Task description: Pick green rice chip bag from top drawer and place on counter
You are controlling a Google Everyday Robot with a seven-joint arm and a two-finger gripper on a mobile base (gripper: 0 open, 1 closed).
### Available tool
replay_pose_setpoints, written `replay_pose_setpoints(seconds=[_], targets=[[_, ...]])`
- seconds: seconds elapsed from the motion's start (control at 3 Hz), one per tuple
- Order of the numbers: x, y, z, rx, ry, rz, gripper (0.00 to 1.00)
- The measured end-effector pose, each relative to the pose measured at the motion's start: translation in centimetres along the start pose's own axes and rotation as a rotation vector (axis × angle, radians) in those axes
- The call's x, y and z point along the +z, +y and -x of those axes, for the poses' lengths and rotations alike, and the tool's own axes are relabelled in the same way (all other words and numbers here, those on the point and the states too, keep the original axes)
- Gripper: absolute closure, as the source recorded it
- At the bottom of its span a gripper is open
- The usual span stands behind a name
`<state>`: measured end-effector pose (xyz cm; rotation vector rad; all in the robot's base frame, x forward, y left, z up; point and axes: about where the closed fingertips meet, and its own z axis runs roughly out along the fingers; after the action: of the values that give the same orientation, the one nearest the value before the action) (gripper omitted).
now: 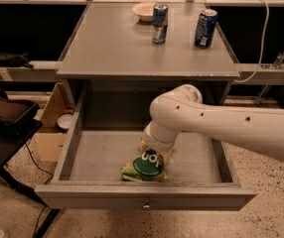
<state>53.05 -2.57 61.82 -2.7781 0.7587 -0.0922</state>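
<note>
The green rice chip bag [144, 168] lies on the bottom of the open top drawer [97, 155], near its front wall, dark round logo facing up. My white arm reaches in from the right and bends down into the drawer. My gripper [154, 151] is at the bag's back end, right over it, mostly hidden under the arm's wrist. The counter [117, 41] lies above the drawer.
On the counter's back stand two blue soda cans [159, 23] [205, 28] and a white bowl [144, 10]. A cardboard box [52, 120] stands on the floor left of the drawer. A black table [5, 133] lies at the left.
</note>
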Motion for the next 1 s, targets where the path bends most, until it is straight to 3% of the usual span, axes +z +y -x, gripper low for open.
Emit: replay_pose_setpoints(seconds=[0.33,0.67,1.0], targets=[[-2.1,-0.4,0.2,0.096,0.061,-0.002,1.00],[-6.4,-0.2,-1.0,0.165,0.106,0.014,1.00],[-14.3,-2.6,-2.8,0.159,0.137,0.048,1.00]])
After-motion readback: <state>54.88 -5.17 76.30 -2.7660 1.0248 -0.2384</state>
